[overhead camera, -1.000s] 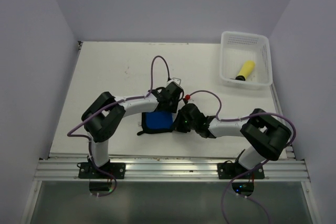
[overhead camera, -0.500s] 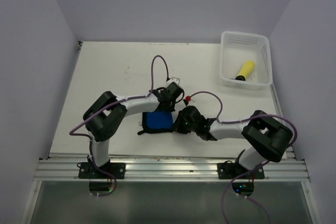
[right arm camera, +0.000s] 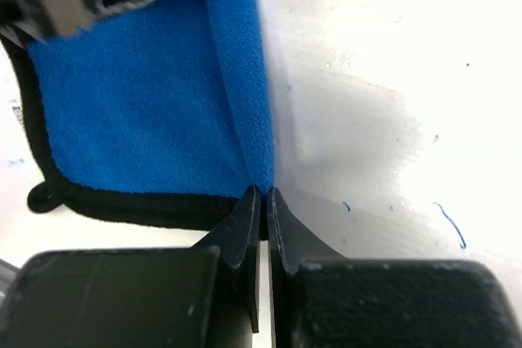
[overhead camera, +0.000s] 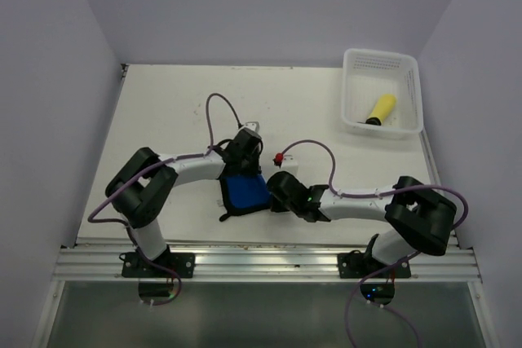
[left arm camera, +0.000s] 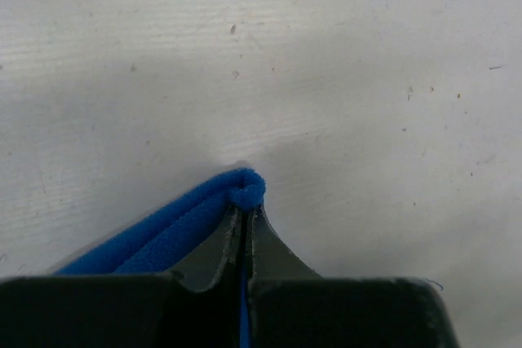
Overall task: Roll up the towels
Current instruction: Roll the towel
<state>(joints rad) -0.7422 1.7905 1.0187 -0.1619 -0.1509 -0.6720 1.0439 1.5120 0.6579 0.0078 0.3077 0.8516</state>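
Change: left pincer (left arm camera: pixel 245 213) has drawn back toward its base and clamped on blue towel (left arm camera: pixel 175 238), whose folded edge bunches at its tips. Right pincer (right arm camera: pixel 263 195) is clamped on the same fold, cloth spreading left of its tips. Handling: likely light, limp, grippy pile; take by edges. Yellow object (overhead camera: pixel 381 108) lies well beyond both, in basket (overhead camera: pixel 352 103).

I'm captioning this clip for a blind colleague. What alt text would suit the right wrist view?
The right claw is pinched shut on the folded edge of a blue towel with dark edging. The towel fills the left half of the picture, and the bare white table, with a few small blue marks, fills the right.
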